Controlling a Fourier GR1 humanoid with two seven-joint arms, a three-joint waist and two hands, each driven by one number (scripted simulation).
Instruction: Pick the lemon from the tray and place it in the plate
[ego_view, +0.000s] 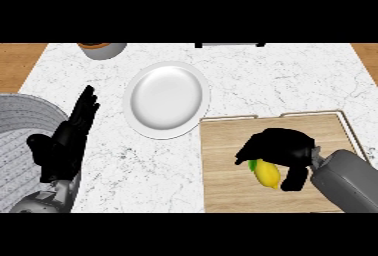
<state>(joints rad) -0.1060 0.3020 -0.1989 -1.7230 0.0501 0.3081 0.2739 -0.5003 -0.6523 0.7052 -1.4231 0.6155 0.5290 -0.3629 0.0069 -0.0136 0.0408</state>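
Note:
A yellow lemon (267, 175) with a green end lies on the wooden tray (229, 165) at the lower right. My right hand (279, 147) is over it, fingers and thumb curled round the fruit, hiding its upper part. The white plate (167, 99) sits on the marble counter to the upper left of the tray, with nothing on it. My left hand (70, 137) rests at the left, fingers straight and pointing up, holding nothing.
A grey round object (22, 145) fills the left edge beside my left forearm. A brown-and-grey pot (102, 49) stands at the counter's far edge, and a dark item (229, 44) shows at the top middle. Wooden surface flanks the counter at both top corners.

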